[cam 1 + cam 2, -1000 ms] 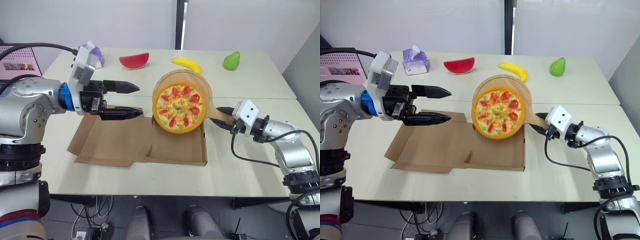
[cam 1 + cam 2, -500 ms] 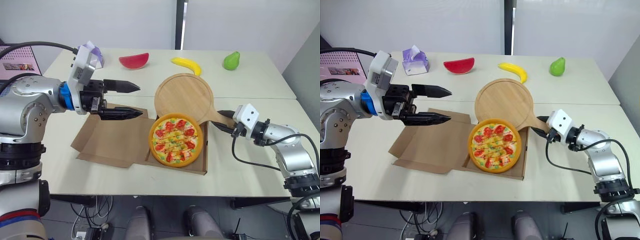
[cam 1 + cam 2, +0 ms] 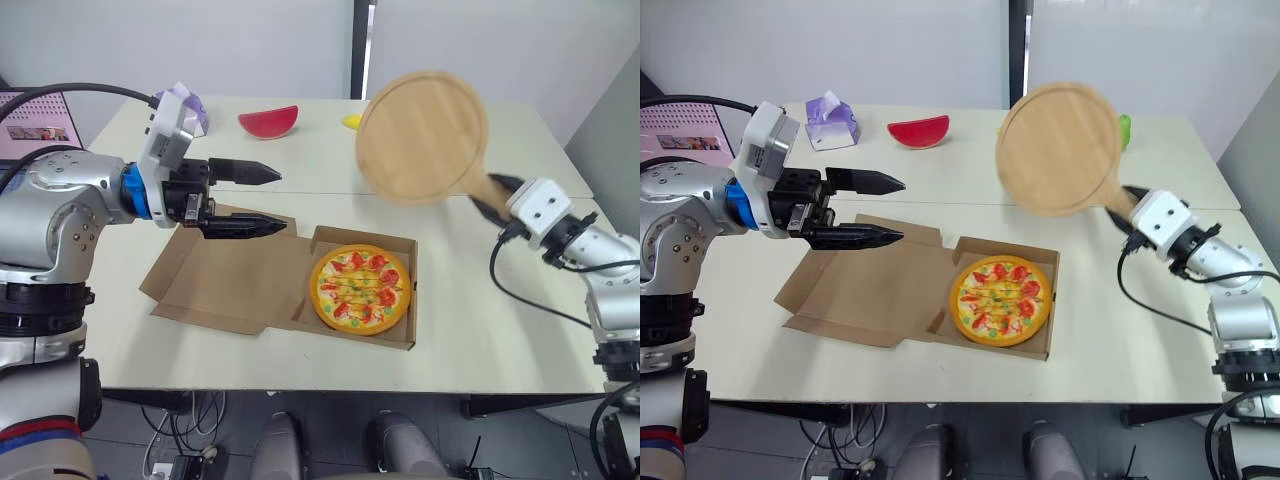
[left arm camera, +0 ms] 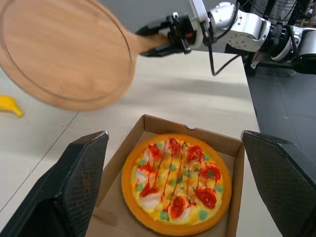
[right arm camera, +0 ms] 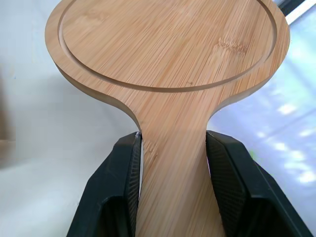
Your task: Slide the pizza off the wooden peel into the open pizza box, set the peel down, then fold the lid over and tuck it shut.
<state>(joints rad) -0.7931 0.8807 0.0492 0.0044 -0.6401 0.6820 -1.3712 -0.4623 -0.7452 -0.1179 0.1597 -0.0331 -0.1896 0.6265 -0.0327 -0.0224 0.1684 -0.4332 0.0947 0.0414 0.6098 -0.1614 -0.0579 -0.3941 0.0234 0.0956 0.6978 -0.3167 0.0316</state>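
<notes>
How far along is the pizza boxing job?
Done: the pizza lies in the open pizza box. In hand: the right gripper holds the empty wooden peel above the table. Left: set the peel down, then fold the lid, by the open left gripper, over and tuck it.

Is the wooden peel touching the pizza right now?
Apart. The left eye view shows the peel held up by the right gripper, clear table between it and the pizza lying in the box.
</notes>
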